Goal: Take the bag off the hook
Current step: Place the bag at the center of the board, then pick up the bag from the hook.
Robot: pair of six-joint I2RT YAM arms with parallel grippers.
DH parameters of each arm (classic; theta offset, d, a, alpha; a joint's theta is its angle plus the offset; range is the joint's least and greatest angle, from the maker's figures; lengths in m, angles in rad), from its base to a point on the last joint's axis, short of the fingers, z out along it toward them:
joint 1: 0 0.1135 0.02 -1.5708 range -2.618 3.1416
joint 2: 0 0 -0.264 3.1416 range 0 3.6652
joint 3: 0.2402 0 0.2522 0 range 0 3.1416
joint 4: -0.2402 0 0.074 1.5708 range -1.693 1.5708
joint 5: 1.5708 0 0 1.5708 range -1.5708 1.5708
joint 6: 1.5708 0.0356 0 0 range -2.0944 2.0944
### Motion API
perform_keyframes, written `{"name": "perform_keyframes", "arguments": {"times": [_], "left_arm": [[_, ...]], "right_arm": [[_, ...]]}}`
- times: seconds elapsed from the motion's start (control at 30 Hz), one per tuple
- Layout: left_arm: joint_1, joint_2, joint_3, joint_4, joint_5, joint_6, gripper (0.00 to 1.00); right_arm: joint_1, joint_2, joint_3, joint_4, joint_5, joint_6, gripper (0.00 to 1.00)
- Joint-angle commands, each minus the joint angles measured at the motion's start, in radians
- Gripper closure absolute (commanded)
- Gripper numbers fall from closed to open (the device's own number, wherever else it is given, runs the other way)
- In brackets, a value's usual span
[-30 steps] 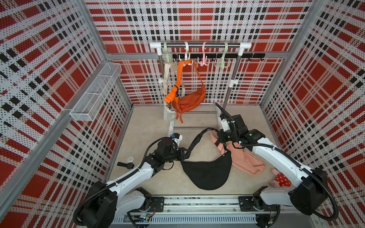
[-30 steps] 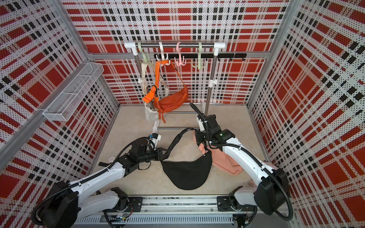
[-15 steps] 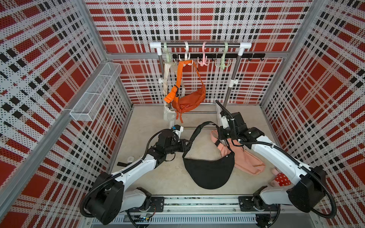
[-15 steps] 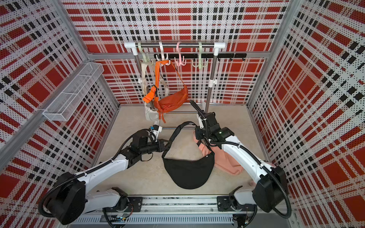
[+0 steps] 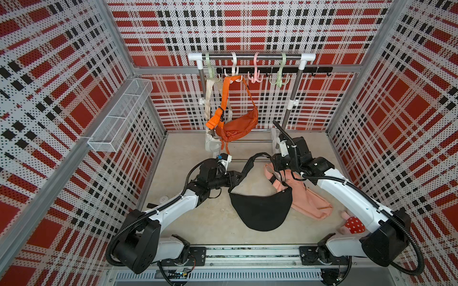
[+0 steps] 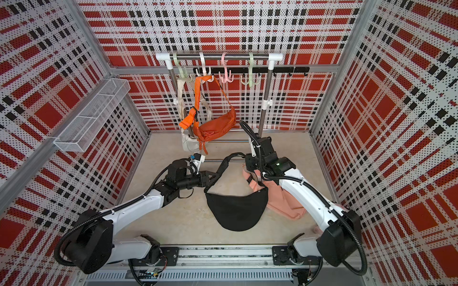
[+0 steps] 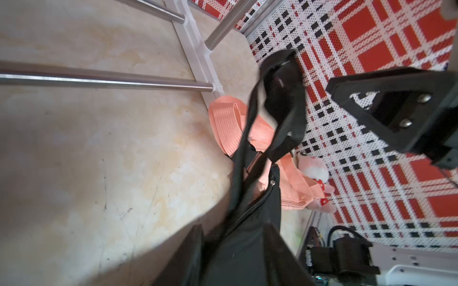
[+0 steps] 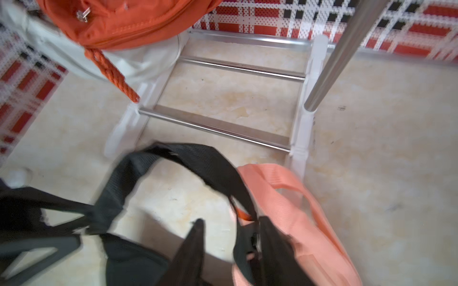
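Observation:
A black bag [image 5: 260,210] [image 6: 235,210] lies on the floor between my arms, and its strap [image 5: 257,156] loops up toward the rack's base. My left gripper [image 5: 239,177] [image 7: 233,230] is open, and the strap runs loosely between its fingers. My right gripper [image 5: 277,164] [image 8: 230,222] is open too, with the strap's other end resting against one finger. An orange bag [image 5: 235,123] [image 8: 128,22] hangs by its strap from the white hook [image 5: 234,71] on the rail.
A cream bag [image 5: 212,146] hangs from the green hook beside the orange one. A pink bag [image 5: 307,198] lies on the floor under my right arm, a plush toy [image 5: 352,225] to the right of it. The rack's base bars [image 8: 223,123] are close ahead. A wire basket [image 5: 119,118] is on the left wall.
Both grippers have gone from shut on the black strap to open. The strap has slackened, and the black bag has settled on the floor.

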Motion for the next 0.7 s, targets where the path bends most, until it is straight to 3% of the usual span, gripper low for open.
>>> {"name": "perform_keyframes", "arguments": {"times": [0.0,0.13,0.4,0.67], "left_arm": [[0.018,-0.023,0.040,-0.001,0.005,0.027,0.40],[0.045,-0.089,0.081,-0.044,-0.066,0.065,0.33],[0.090,-0.122,0.198,-0.090,-0.141,0.145,0.35],[0.092,-0.072,0.312,-0.015,-0.239,0.205,0.35]], "right_arm": [[-0.002,-0.023,0.033,-0.036,0.025,0.015,0.44],[-0.002,-0.048,0.069,-0.051,0.037,0.023,0.41],[-0.002,-0.003,0.213,-0.013,0.007,-0.017,0.41],[-0.002,0.120,0.390,0.113,-0.058,-0.063,0.42]]}}
